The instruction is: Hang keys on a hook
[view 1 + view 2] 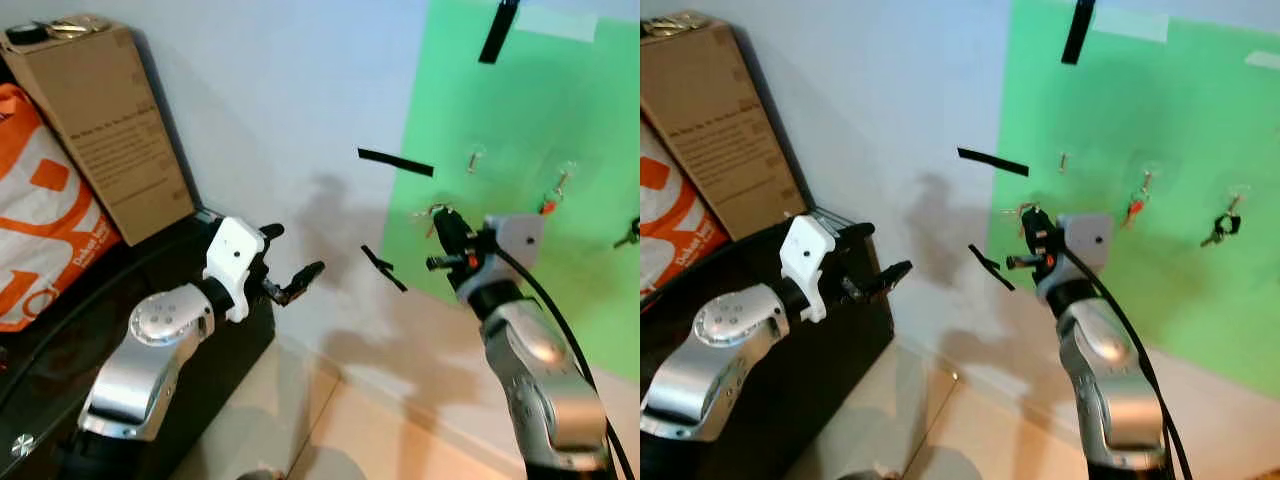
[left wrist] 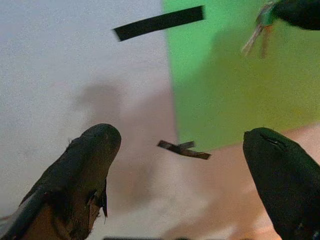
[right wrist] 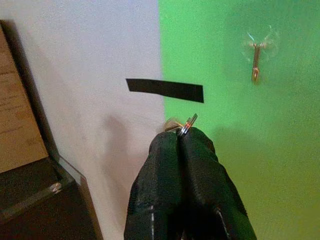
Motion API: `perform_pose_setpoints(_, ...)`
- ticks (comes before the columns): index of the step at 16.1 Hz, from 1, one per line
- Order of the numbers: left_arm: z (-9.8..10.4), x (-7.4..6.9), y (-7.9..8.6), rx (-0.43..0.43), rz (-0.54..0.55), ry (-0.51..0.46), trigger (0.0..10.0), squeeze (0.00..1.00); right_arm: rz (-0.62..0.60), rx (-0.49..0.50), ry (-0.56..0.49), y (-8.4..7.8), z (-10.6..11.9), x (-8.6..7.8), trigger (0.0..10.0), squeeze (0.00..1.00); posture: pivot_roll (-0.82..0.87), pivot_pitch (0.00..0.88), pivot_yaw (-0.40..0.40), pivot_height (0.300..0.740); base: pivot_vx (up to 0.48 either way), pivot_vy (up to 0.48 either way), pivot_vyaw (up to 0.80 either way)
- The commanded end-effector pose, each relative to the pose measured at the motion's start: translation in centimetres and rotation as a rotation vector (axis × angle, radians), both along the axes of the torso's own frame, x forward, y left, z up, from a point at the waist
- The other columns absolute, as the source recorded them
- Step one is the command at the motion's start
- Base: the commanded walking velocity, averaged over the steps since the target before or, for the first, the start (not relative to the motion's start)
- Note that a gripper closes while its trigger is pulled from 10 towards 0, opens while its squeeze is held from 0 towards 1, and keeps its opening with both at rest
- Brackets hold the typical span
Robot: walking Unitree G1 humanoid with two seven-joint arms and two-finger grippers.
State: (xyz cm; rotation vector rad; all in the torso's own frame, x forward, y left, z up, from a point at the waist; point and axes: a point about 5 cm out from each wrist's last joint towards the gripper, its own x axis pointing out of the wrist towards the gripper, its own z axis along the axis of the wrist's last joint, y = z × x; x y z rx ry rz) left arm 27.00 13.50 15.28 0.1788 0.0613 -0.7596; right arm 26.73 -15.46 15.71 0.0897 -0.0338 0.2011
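The keys (image 3: 186, 123) sat pinched at the very tips of your right gripper (image 3: 181, 137), its two fingers clenched together on them so that just a bit of ring and metal poked out past the pads. From the head camera, that gripper was raised in front of the green sheet (image 1: 560, 90) on the wall, close to its left edge. The empty hook (image 3: 255, 61) you most likely wanted lay up at about one o'clock from the keys, apart from them and not yet reached; further along at three o'clock, other hooks already carried a red-tagged key (image 1: 1135, 208) and a dark bunch (image 1: 1220, 228). So you were, by my reading, in the approach step, with the hanging itself not done. The next move called for raising the ring to the hook's tip and lowering it over before letting go. Your left gripper (image 1: 296, 262) hung idle with its fingers spread and nothing between them, out at nine o'clock over the black cabinet (image 1: 60, 330) beside the cardboard box (image 1: 105, 130).
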Motion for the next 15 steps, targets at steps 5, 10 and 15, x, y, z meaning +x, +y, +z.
perform_pose_setpoints(5,1.3,-0.5,-1.0,-0.043,-0.163,0.012,10.0,0.00,0.024,0.086,-0.042,-0.1,1.7,2.2,10.0,0.00,-0.02,0.000,0.055,0.740,0.000,0.000,0.00)
perform_pose_setpoints(10,1.2,-0.6,-1.0,-0.040,-0.187,0.023,10.0,0.00,-0.014,0.113,-0.090,-1.1,3.1,4.0,10.0,0.00,-0.01,0.000,0.054,0.740,0.000,0.000,0.00)
perform_pose_setpoints(15,1.3,-0.7,-1.1,-0.040,-0.206,0.030,10.0,0.00,-0.085,0.167,-0.109,-2.3,3.6,5.3,10.0,0.00,-0.01,0.000,0.057,0.740,0.000,0.000,0.00)
